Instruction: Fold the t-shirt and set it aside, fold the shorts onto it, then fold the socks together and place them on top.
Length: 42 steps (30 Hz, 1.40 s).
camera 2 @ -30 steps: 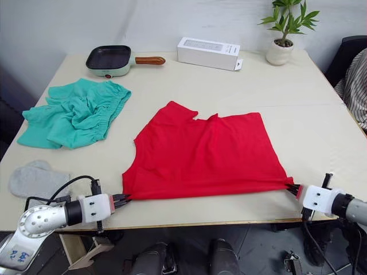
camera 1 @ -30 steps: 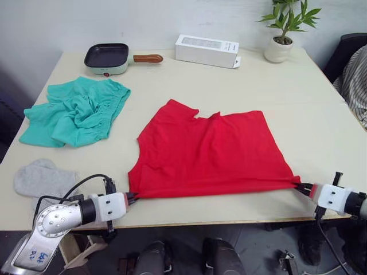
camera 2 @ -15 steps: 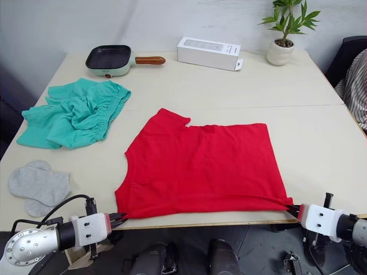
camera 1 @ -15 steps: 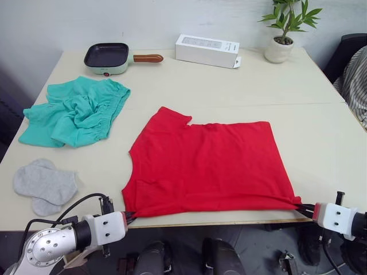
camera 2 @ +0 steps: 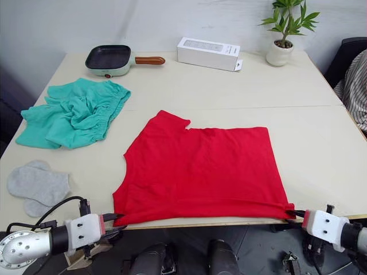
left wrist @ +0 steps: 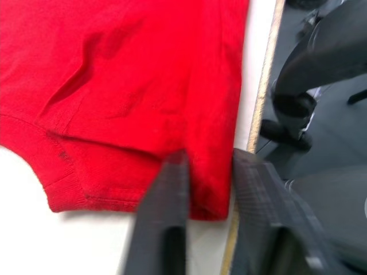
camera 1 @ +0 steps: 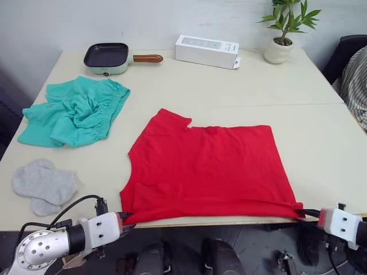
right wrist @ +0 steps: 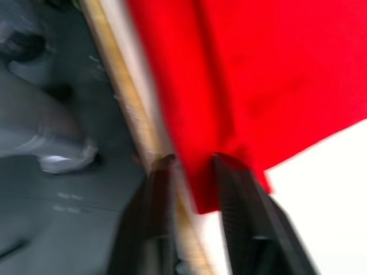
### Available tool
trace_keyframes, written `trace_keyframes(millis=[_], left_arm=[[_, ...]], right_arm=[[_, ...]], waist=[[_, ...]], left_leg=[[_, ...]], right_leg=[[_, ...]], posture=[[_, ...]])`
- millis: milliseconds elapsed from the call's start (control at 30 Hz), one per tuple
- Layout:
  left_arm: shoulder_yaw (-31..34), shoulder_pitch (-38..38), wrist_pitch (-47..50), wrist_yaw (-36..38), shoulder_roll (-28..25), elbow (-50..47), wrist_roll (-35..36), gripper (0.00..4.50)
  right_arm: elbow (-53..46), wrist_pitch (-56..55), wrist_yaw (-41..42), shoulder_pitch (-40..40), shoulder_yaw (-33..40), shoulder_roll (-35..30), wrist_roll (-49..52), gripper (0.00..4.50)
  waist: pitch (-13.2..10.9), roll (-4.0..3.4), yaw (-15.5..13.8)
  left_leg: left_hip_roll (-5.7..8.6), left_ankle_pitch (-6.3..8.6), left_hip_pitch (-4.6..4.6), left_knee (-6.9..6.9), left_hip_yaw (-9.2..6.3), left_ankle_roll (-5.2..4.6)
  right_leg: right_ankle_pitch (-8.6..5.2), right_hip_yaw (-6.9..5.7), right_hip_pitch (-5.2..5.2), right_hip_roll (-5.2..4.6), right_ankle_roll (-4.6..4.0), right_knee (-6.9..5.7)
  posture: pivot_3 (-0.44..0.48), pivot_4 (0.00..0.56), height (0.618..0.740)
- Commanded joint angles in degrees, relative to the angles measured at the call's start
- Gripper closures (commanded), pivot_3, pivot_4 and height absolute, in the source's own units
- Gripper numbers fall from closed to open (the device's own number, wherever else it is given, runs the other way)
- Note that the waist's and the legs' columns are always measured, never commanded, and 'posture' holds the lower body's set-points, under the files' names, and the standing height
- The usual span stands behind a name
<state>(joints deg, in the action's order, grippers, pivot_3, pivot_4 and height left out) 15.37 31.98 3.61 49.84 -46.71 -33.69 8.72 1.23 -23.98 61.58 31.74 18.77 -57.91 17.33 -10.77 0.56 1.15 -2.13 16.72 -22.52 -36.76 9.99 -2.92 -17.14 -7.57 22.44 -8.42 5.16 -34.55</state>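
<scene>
From overhead, the t-shirt [camera 1: 206, 169] lies flat along the table's [camera 1: 321, 126] near edge. In the left wrist view, the left gripper [left wrist: 209, 166] is letting go of its near-left corner. In the right wrist view, the right gripper [right wrist: 194, 163] is letting go of the opposite corner.

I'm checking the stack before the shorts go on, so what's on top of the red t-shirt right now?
Nothing lies on the t-shirt; it is spread flat on the table. The shorts and socks lie apart, to its left. Anything under the shirt is covered.
</scene>
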Motion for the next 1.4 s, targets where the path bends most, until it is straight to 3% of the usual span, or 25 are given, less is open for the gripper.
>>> trace_keyframes(millis=[33, 167, 233, 400, 500, 667, 833, 1033, 1400], left_arm=[[10.77, -0.38, 7.84, 8.88, -5.16, 0.44, 12.59, 1.90], [18.48, -1.45, 16.63, 20.43, -13.87, 4.92, 20.39, 0.62], [19.73, -5.87, 19.77, 22.30, -17.32, 8.54, 22.82, 0.00], [11.00, -26.14, 25.24, 16.33, -18.52, 18.22, 24.01, 0.00], [2.21, -42.05, 29.12, 10.66, -14.16, 24.81, 22.23, 0.00], [-11.38, -62.87, 32.10, 6.85, -5.80, 38.57, 15.22, 0.00], [-17.92, -77.40, 30.02, 3.63, 2.67, 57.36, 8.09, 0.00], [-20.53, -85.03, 21.77, -0.32, 9.19, 74.25, 0.77, 0.00], [-19.04, -91.30, 10.88, -6.53, 15.24, 92.32, -4.95, 0.00]], right_arm=[[-1.71, 7.23, 7.67, 1.27, 5.37, -2.89, 8.27, 2.16], [1.04, 10.43, 13.96, -2.76, 8.26, -6.16, 10.30, 0.77], [4.30, 12.47, 15.85, -7.95, 8.23, -7.50, 10.91, 0.04], [13.37, 19.55, 15.46, -28.04, 2.07, -8.27, 9.26, 0.01], [22.32, 26.41, 14.82, -44.49, -4.45, -6.11, 6.63, 0.01], [42.49, 28.95, 15.44, -71.42, -15.08, 1.84, -2.32, 0.01], [63.33, 25.44, 8.41, -88.65, -20.28, 8.35, -11.76, 0.01], [72.78, 23.65, -2.54, -96.27, -19.73, 13.64, -16.44, 0.01], [75.69, 23.91, -14.48, -96.34, -16.25, 19.39, -18.51, 0.01]], waist=[[-0.02, -0.04, -0.02], [-0.19, -0.27, 0.36], [-0.24, -0.27, 0.52], [-0.43, -0.58, 0.48], [-0.46, -0.63, 0.42], [-0.49, -0.57, 0.45], [-0.57, -0.46, 0.61], [-0.58, -0.44, 0.85], [-0.59, -0.42, 1.03]], left_leg=[[-0.02, 0.00, -0.02, -0.01, 0.00, 0.00], [-0.03, -0.03, -0.01, -0.32, 0.00, -0.06], [-0.04, -0.03, 0.13, -0.28, -0.01, -0.06], [-0.02, -0.07, 0.08, -0.22, 0.01, 0.03], [0.07, -0.28, -0.11, -0.28, 0.09, 0.42], [0.07, -0.72, -0.61, -0.51, 0.14, 0.33], [0.11, -1.08, -0.76, -0.64, 0.41, 0.23], [0.10, -1.08, -0.76, -0.66, 0.44, 0.22], [0.08, -1.08, -0.78, -0.90, 0.43, 0.21]], right_leg=[[0.00, -0.01, 0.01, 0.01, 0.00, -0.04], [-0.26, 0.02, 0.07, 0.00, -0.49, -0.12], [-0.32, 0.02, 0.03, 0.09, -0.66, 0.08], [-0.17, 0.12, 0.10, 0.06, -0.56, 0.17], [0.24, 0.12, 0.24, -0.04, 0.16, -0.44], [0.20, -0.02, 0.93, 0.34, 0.09, -1.21], [0.29, -0.01, 1.20, 0.75, 0.26, -1.46], [0.33, 0.04, 1.20, 0.73, 0.34, -1.70], [0.34, 0.05, 1.20, 0.70, 0.36, -1.95]], posture=[[0.000, 0.150, 0.740], [0.000, 0.150, 0.740], [0.000, 0.150, 0.740], [0.000, 0.150, 0.740], [0.000, 0.150, 0.740], [0.000, 0.150, 0.740], [0.000, 0.150, 0.740], [0.000, 0.150, 0.740], [0.000, 0.150, 0.740]])
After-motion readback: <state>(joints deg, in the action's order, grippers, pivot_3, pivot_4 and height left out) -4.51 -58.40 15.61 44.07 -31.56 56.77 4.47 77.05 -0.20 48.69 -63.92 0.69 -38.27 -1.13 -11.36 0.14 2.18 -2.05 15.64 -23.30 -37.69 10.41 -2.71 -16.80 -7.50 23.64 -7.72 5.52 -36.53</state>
